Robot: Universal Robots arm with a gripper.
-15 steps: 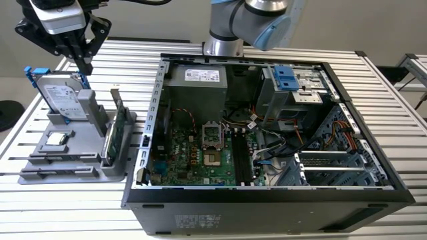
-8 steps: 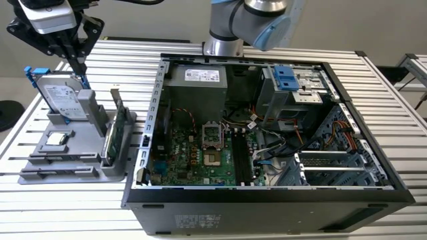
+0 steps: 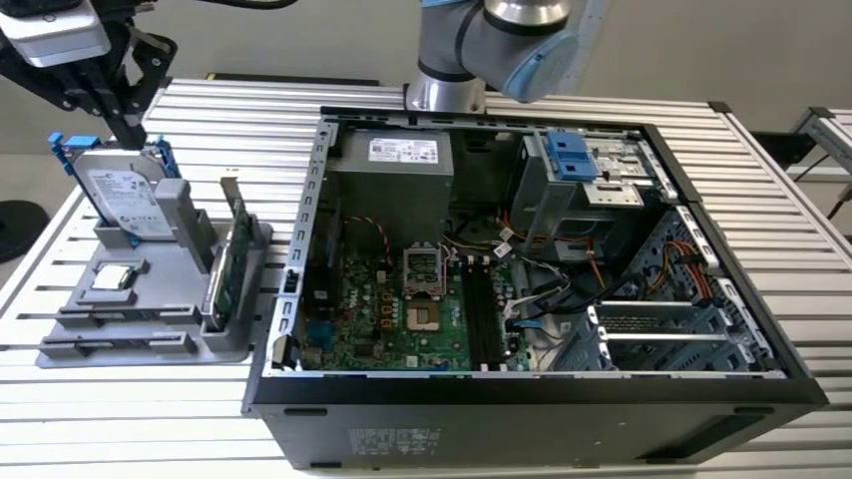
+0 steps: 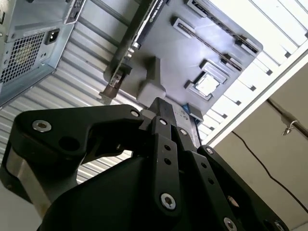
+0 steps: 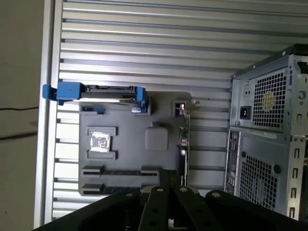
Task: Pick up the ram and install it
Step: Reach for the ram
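Along the near edge of the slatted table (image 3: 134, 419), the black side wall of an open computer case (image 3: 533, 394). Lies flat, inside facing up. Just beside it, toward the table's edge on the exterior view's left, a grey tray (image 3: 160, 289).

At the tray's near end, two long holders (image 3: 114, 317), one behind the other, each with a dark strip along its groove. Behind them, a small square chip (image 3: 116, 277) in its own recess. Next to the chip, on the side nearer the case, a green card (image 3: 229, 264) standing on edge.

On the floor of the case, about level with these, a green board (image 3: 386, 309) and a bank of long black sockets (image 3: 485, 314) running near to far. Cannot tell where the ram sits: the strips in the holders and the sockets too thin and dark to name.

At the tray's far end, a silver hard drive (image 3: 127, 195) standing on edge in a blue frame (image 3: 67, 150). Above the tray, the claw (image 3: 136, 138). Hangs close to the drive, points down, closed. In the first wrist view, black fingers (image 5: 160, 191) drawn together tip to tip.

Farther back inside the case, a grey power box (image 3: 393, 175) and a metal cage with a blue latch (image 3: 573, 155), both against the far wall. At the table's far edge, just behind the case, the foot of the arm (image 3: 446, 95).
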